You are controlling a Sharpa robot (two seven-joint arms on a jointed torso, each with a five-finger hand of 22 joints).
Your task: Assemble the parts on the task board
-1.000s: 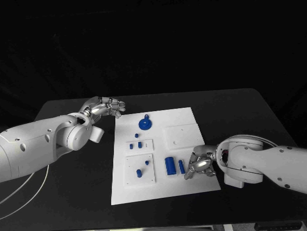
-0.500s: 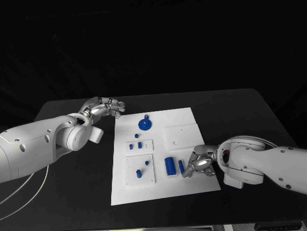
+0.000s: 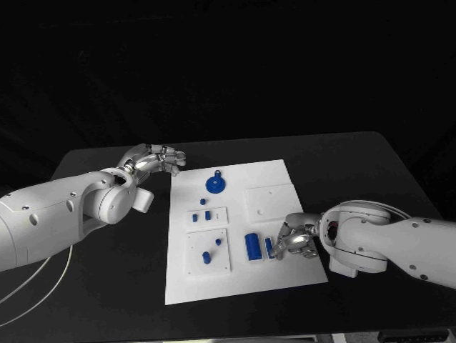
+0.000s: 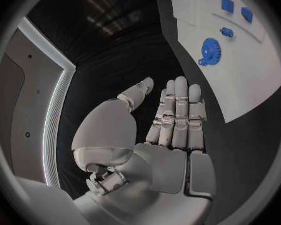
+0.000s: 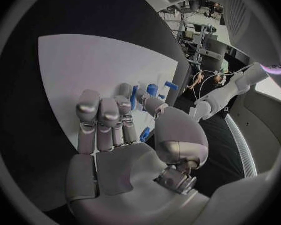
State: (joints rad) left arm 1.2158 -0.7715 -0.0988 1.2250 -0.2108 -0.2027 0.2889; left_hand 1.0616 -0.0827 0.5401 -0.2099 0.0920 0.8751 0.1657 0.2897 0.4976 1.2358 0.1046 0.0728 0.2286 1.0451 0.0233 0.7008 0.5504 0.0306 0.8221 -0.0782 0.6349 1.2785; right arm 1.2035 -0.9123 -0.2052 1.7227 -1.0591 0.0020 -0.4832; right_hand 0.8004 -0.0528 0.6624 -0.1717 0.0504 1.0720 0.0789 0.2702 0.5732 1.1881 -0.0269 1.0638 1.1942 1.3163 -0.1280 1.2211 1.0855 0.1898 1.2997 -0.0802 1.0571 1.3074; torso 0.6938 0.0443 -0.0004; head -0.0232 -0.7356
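Left hand (image 3: 158, 158) hovers released off the white task board's (image 3: 279, 275) far-left corner. Small blue rigid plastic bar (image 3: 269, 246) lies near its right edge; light, probably slippery, best pinched mid-length. Right hand (image 3: 295, 241) reaches it, grasp uncertain.

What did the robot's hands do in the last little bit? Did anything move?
The right hand crept a little toward the middle of the task board, closing in on the slim blue part beside the bigger blue block. Whether its fingers touch that part cannot be told. The left hand stayed off the board's far left corner, holding nothing. The blue gear and the other parts did not move.
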